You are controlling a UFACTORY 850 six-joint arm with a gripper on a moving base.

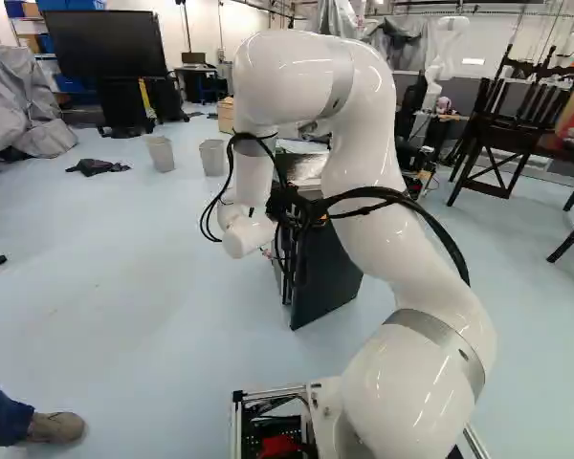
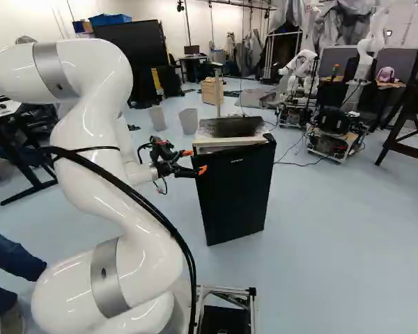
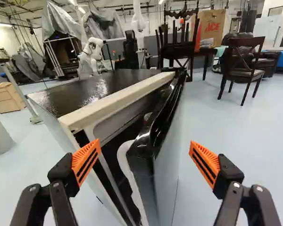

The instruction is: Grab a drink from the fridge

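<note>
In the right base view my gripper (image 2: 195, 161) is at the upper edge of the black fridge door (image 2: 235, 195). The wrist view shows the gripper (image 3: 145, 146) open, its orange-padded fingers on either side of the door's free edge (image 3: 151, 153), with no two-sided contact visible. This door stands slightly ajar from the small fridge (image 3: 104, 92), leaving a narrow dark gap along the pale cabinet rim. The inside is mostly hidden and no drink can be seen. The arm partly covers the fridge (image 1: 325, 282) in the left base view.
Two grey bins (image 2: 157, 118) (image 2: 188, 121) stand behind the fridge, near a wooden box (image 2: 212, 90). Another robot (image 2: 303, 76) is farther back. Dark chairs (image 3: 240, 66) stand beyond the door side. A person's shoe (image 1: 55, 427) and leg show near the base.
</note>
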